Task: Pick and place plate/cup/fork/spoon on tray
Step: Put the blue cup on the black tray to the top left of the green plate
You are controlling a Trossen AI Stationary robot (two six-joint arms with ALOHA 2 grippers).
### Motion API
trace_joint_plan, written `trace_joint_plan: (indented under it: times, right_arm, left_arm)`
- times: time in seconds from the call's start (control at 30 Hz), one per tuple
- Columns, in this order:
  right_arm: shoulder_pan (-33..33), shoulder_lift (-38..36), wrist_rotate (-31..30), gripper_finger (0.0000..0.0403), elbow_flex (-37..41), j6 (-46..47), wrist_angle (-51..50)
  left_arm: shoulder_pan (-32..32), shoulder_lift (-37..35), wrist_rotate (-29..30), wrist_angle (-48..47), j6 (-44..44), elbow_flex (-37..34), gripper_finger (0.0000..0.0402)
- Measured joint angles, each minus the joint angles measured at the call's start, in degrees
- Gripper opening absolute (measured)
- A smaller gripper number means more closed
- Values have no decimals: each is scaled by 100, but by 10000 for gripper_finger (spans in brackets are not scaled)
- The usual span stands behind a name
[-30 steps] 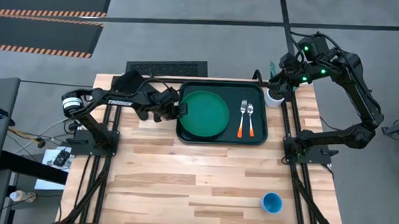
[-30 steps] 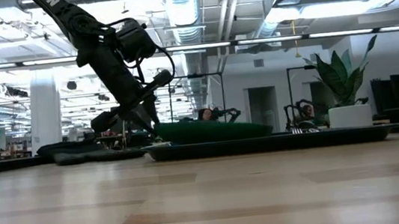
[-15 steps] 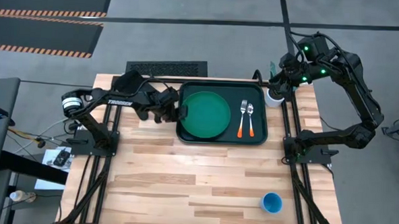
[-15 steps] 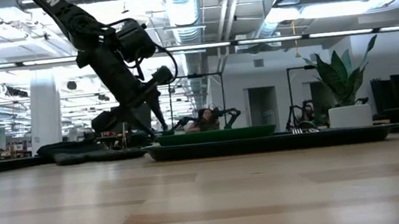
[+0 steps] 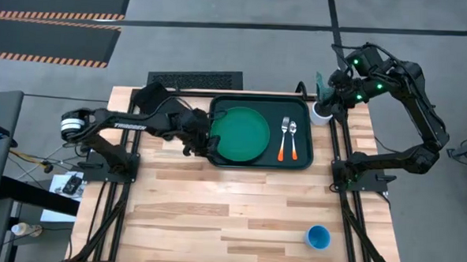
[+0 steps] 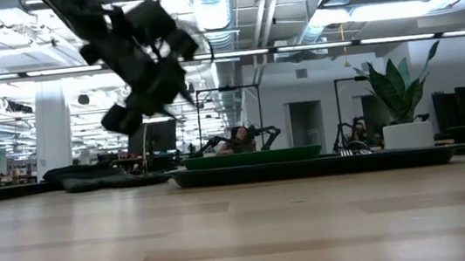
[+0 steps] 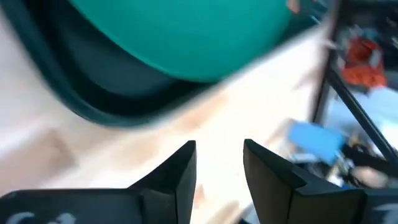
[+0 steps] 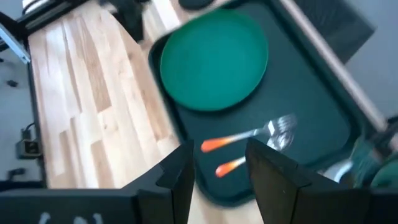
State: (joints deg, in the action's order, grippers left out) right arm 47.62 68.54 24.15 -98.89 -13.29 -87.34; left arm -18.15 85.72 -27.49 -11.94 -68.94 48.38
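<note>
The green plate (image 5: pixel 240 134) lies flat in the left half of the dark tray (image 5: pixel 300 154). The fork (image 5: pixel 284 139) and the spoon (image 5: pixel 293 141) lie side by side in the tray's right half, orange handles toward the near edge. The blue cup (image 5: pixel 318 237) stands on the table near its near right corner. My left gripper (image 5: pixel 204 143) is open and empty, raised above the tray's near left corner; its wrist view (image 7: pixel 219 168) shows the plate (image 7: pixel 180 37) ahead. My right gripper (image 5: pixel 330 94) is open and empty, high over the table's far right corner (image 8: pixel 217 168).
A white pot with a green plant (image 5: pixel 322 113) stands just off the tray's far right corner, under my right gripper. A black mat (image 5: pixel 195 79) lies behind the table's far edge. Bare wood runs from the tray to the near edge.
The plate, tilted with its left side raised, has come down flat in the tray. My left gripper has come away from the plate's left rim, risen and swung toward the table's near edge.
</note>
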Motion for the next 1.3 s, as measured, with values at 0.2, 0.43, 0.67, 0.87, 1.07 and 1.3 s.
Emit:
trace_joint_plan:
  times: [0.2,0.43,0.67,0.87,1.07,1.3]
  right_arm:
    - [-262,-369,43,169,445,883,-200]
    - [-1415,-1708,359,168,2311,2583,66]
    - [-2997,-3151,284,166,4041,5216,898]
    - [-4478,-3830,-13,166,4922,6917,2105]
    - [-5927,-3549,-186,166,5287,7630,3966]
    - [-7655,-2761,-839,165,5305,8276,4244]
  left_arm:
    - [635,-678,458,595,-237,2,116]
    - [992,-1039,1889,1119,-140,7,116]
    - [922,-1043,2187,1284,102,4,116]
    - [775,-1041,2218,1276,318,4,116]
    - [738,-1039,2190,1273,443,4,116]
    - [784,-1037,2184,1271,563,2,116]
